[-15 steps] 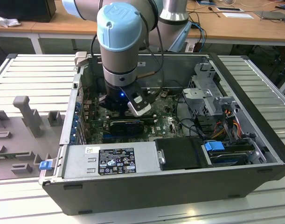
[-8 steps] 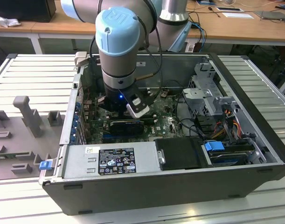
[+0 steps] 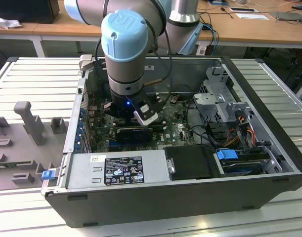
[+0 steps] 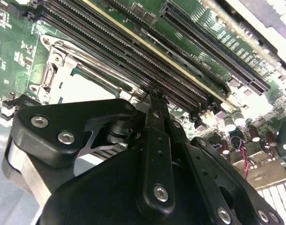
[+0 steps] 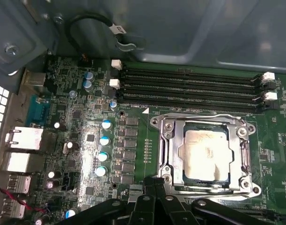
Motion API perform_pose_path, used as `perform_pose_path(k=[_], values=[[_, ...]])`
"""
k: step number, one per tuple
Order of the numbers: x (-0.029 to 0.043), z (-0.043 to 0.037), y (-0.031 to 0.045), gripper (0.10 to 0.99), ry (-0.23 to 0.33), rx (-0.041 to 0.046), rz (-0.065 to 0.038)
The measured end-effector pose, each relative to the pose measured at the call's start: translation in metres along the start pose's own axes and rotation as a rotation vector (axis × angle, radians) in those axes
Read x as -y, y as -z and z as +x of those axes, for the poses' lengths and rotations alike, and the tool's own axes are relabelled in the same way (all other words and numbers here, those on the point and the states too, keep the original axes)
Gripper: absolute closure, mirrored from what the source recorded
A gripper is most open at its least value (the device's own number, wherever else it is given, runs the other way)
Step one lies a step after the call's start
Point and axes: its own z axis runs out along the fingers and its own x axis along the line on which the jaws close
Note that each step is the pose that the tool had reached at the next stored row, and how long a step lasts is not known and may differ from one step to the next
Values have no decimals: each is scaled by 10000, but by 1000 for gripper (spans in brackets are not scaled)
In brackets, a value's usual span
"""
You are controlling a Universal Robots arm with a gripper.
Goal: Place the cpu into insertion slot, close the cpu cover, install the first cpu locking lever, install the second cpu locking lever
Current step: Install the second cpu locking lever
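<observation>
In the first wrist view the cpu (image 5: 206,153) lies flat in its socket on the green motherboard (image 5: 86,122), pale top showing. The cpu cover (image 5: 170,150), a grey metal frame, lies down around it. A thin wire lever (image 5: 203,116) runs along the socket's edge by the memory slots. My gripper (image 5: 155,182) is shut, its tips together at the socket's corner, with nothing visible between them. In the second wrist view the gripper (image 4: 152,93) points down beside the cpu cover (image 4: 51,63) and the memory slots (image 4: 133,51). In the exterior view the gripper (image 3: 126,118) is deep inside the open computer case (image 3: 269,128).
Long black memory slots (image 5: 189,89) run beside the socket. Blue-topped capacitors (image 5: 104,140) and rear ports (image 5: 25,140) stand on its other side. The case holds a power supply (image 3: 116,170), a drive cage (image 3: 217,96) and cables (image 3: 239,128). A grey fixture (image 3: 27,118) sits outside the case.
</observation>
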Motion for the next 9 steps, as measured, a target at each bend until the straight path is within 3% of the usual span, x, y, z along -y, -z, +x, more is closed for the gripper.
perform_pose_path(k=[3, 9], values=[[-23, -2, 89, 980, -1, -5, 9], [-48, -6, 184, 980, -3, -11, 11]])
